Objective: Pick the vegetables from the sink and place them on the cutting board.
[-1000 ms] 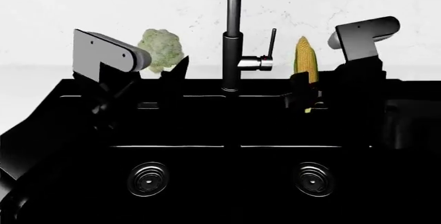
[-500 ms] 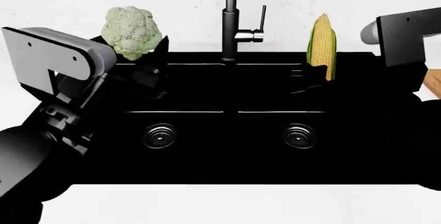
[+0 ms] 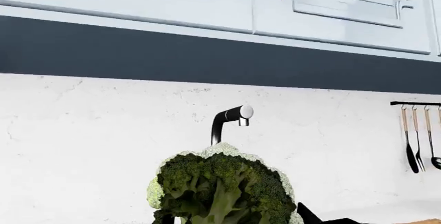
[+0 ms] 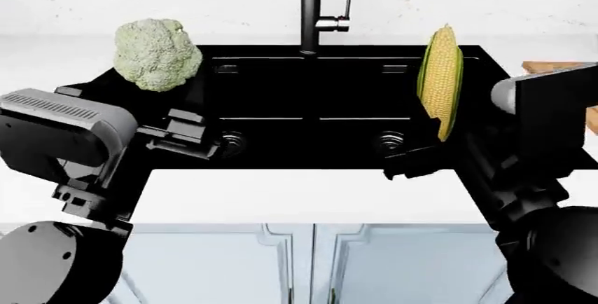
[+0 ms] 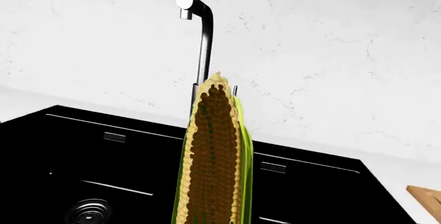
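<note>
Head view: faucet [image 4: 314, 10] stands behind sink [image 4: 280, 108], cutting board [image 4: 551, 67] beside.

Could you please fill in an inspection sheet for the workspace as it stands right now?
Surface: white counter around black sink; basins bare, two drains.
Job's things: broccoli and corn cob both lifted, upright; cutting board edge at far right.
Clutter: nothing seen.
Grippers: left tool shut on broccoli; right tool shut on corn cob.
Cables: nothing seen.
Surroundings: faucet, marbled wall, hanging utensils, cabinets.
</note>
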Robot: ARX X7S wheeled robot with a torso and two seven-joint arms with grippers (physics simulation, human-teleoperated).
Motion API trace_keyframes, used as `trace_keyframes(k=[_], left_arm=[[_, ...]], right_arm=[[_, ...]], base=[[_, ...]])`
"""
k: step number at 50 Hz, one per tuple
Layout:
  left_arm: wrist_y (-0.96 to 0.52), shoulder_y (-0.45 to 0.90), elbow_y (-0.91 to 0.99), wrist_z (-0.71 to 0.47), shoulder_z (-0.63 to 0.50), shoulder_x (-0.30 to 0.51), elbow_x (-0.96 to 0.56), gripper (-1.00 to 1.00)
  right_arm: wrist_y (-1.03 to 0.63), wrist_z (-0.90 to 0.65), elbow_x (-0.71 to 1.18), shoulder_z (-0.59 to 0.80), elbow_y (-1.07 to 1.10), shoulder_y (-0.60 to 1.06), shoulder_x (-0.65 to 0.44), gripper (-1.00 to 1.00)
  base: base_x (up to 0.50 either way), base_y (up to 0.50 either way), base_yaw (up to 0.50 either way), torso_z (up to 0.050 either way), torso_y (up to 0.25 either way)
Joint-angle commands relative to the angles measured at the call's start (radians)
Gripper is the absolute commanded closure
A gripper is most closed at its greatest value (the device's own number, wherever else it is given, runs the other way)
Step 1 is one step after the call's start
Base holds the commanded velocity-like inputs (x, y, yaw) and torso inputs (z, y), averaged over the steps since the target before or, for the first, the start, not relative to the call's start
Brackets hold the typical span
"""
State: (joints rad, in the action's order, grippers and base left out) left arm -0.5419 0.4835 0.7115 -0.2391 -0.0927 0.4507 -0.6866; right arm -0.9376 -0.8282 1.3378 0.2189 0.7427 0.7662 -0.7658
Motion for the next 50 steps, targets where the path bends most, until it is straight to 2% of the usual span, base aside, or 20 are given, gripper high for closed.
trace_keyframes(k=[1,5,13,50], left_arm=[[0.254,-0.151,-0.038,0.029,0.003,-0.071,0.153,1.00],[0.289,-0.171,-0.053,0.030,-0.016,-0.083,0.199,1.00],[0.301,-0.193,-0.026,0.014,-0.024,-0.089,0.215,1.00],[0.297,-0.190,-0.028,0.008,-0.045,-0.080,0.202,1.00]], right_arm=[[0.239,0.156,-0.480,0.061,0.103,-0.303,0.037,1.00],[0.320,0.205,-0.573,0.104,0.052,-0.342,0.071,1.00],[0.383,0.223,-0.565,0.074,0.060,-0.383,0.070,1.00],[0.394,0.221,-0.541,0.065,0.056,-0.383,0.070,1.00]], base=[[0.00,0.00,0.00,0.000,0.000],[-0.04,-0.32,0.00,0.000,0.000],[-0.08,-0.50,0.00,0.000,0.000],[0.03,-0.50,0.00,0.000,0.000]])
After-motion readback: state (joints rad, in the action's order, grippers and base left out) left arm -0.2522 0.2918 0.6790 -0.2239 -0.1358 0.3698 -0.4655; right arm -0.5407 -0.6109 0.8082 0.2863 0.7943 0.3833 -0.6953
